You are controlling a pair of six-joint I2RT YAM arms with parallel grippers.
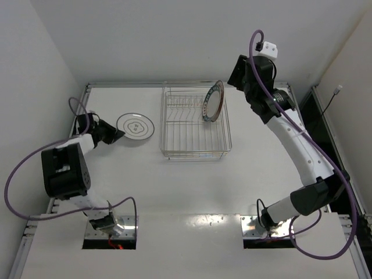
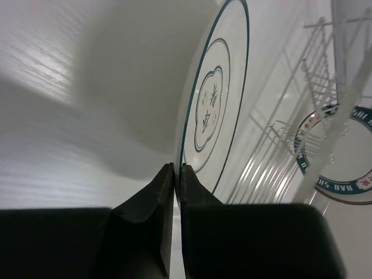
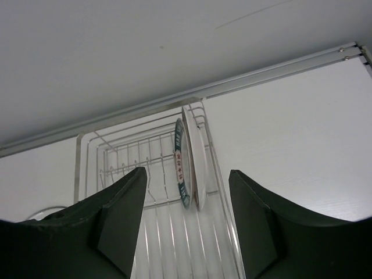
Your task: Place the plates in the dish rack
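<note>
1. Left gripper (image 1: 114, 133) (image 2: 176, 168): positioned low at the left side of the table (image 1: 174, 192). The jaws are clenched on the near rim of the white plate (image 1: 135, 126) (image 2: 215, 99), with the thin edge pinched between the two fingers.
2. White plate: thin dark rim, with a dark scalloped outline and characters at its centre. It sits left of the rack (image 1: 195, 152) (image 2: 314, 70) (image 3: 87, 157) and apart from it. The top view shows it roughly flat; whether it touches the table cannot be determined.
3. Rack: silver wire basket at mid-table toward the rear.
4. Teal plate (image 1: 213, 100) (image 2: 354, 163) (image 3: 181, 165): stands upright on edge in the rack's rear right corner, lettered rim visible.
5. Second plate (image 3: 199, 157): pale, seen edge-on from the right wrist camera. It stands upright just beside the teal plate, on the side nearer the rack's right wall.
6. Right gripper (image 1: 237, 72) (image 3: 186, 232): raised above the rack's rear right corner. The jaws are released, about half open and grasping nothing.
</note>
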